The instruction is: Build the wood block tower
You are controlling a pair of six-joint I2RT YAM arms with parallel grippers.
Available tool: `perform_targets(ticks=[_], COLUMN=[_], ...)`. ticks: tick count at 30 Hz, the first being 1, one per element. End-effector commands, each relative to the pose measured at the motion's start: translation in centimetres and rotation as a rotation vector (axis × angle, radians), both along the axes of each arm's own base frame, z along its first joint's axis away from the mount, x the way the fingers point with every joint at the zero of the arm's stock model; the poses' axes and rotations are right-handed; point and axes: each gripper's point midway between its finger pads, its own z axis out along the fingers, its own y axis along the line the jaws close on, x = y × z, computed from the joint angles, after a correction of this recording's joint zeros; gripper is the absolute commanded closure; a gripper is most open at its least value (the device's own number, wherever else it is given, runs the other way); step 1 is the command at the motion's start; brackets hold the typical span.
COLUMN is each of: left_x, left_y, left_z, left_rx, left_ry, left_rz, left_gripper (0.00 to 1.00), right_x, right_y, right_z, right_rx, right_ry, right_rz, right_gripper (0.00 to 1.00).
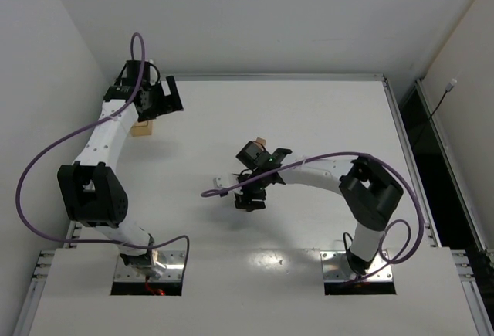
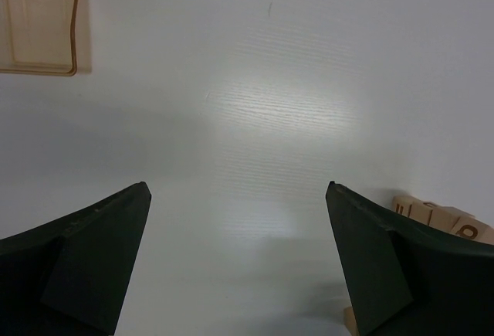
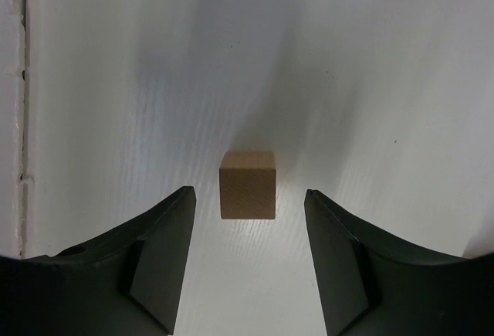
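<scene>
A plain tan wood block point(image 3: 247, 185) rests on the white table, in line with the gap of my right gripper point(image 3: 248, 191). That gripper is open, with bare table showing between each finger and the block. From above, this block point(image 1: 261, 142) is hidden beneath my right gripper point(image 1: 264, 151) near the table's middle. My left gripper point(image 2: 238, 185) is wide open over bare table with nothing between its fingers. Lettered wood blocks point(image 2: 441, 217) lie close together behind its right finger, partly hidden. From above, blocks point(image 1: 143, 127) show under my left gripper point(image 1: 162, 98) at the far left. No tower is in view.
A pale tan framed panel point(image 2: 38, 19) sits at the upper left of the left wrist view. The table's raised rim point(image 1: 390, 104) runs along the right and far sides. A seam line point(image 3: 23, 120) runs down the left of the right wrist view.
</scene>
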Motion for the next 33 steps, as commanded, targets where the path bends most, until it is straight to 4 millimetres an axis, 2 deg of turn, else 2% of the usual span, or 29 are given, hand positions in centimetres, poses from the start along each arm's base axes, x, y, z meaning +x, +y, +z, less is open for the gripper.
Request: perform_targets(ticks=[1, 4, 5, 8, 11, 13, 16, 17, 19, 20, 23, 24, 25, 26, 27, 28, 29, 30, 33], left_x=[0.5, 0.7, 0.7, 0.7, 0.7, 0.7, 0.8, 0.8, 0.8, 0.8, 0.6, 0.5, 0.3, 0.2, -0.1, -0.2, -0.4, -0.6, -1.0], left_y=[0.4, 0.4, 0.4, 0.4, 0.4, 0.4, 0.4, 0.4, 0.4, 0.4, 0.1, 0.1, 0.1, 0.1, 0.1, -0.1, 0.2, -0.2, -0.6], left_z=[1.1, 1.0, 1.0, 1.0, 1.0, 1.0, 0.7, 0.7, 0.7, 0.7, 0.3, 0.0, 0.5, -0.1, 0.1, 0.5, -0.2, 0.4, -0.2], left_rx=[-0.014, -0.014, -0.014, -0.014, -0.014, -0.014, -0.014, -0.014, -0.014, -0.014, -0.028, -0.028, -0.028, -0.034, -0.034, -0.026, -0.016, -0.009, -0.009], left_ry=[-0.031, -0.031, -0.031, -0.031, -0.031, -0.031, -0.021, -0.021, -0.021, -0.021, -0.011, -0.002, -0.016, -0.005, -0.009, -0.024, -0.010, -0.023, -0.015], left_rz=[0.000, 0.000, 0.000, 0.000, 0.000, 0.000, 0.000, 0.000, 0.000, 0.000, -0.001, 0.000, -0.001, 0.006, 0.006, 0.005, 0.015, 0.009, 0.010], left_gripper=[0.04, 0.04, 0.04, 0.04, 0.04, 0.04, 0.04, 0.04, 0.04, 0.04, 0.04, 0.04, 0.04, 0.04, 0.04, 0.04, 0.04, 0.04, 0.04], right_x=[0.5, 0.1, -0.5, -0.6, -0.1, 0.4, 0.6, 0.7, 0.9, 1.1, 1.7, 1.8, 2.5, 2.5, 2.7, 3.5, 3.8, 4.3, 6.3], right_y=[1.8, 2.0, 1.9, 1.7, 1.6, 1.5, 1.5, 1.4, 1.5, 1.5, 1.4, 1.4, 1.5, 1.1, 1.1, 1.7, 1.6, 1.2, -0.3], right_z=[1.1, 0.8, 0.2, -0.9, -1.7, -2.1, -2.4, -2.5, -2.4, -2.0, -0.4, 1.2, 2.6, 3.7, 5.0, 7.7, 8.6, 10.5, 12.9], right_rx=[0.038, 0.031, 0.017, -0.015, -0.039, -0.056, -0.061, -0.067, -0.067, -0.064, -0.034, -0.010, 0.015, 0.019, 0.038, 0.089, 0.088, 0.085, 0.043], right_ry=[-0.027, -0.021, -0.010, -0.009, -0.018, -0.037, -0.041, -0.042, -0.047, -0.053, -0.044, -0.055, -0.055, -0.013, 0.006, 0.006, 0.030, 0.086, 0.080], right_rz=[0.027, 0.036, 0.047, 0.048, 0.030, 0.020, 0.008, -0.005, -0.022, -0.046, -0.120, -0.149, -0.190, -0.271, -0.326, -0.378, -0.435, -0.533, -0.744], right_gripper=[0.44, 0.44, 0.44, 0.44, 0.44, 0.48, 0.66, 0.83, 0.96, 1.00, 1.00, 1.00, 1.00, 1.00, 1.00, 1.00, 1.00, 1.00, 1.00])
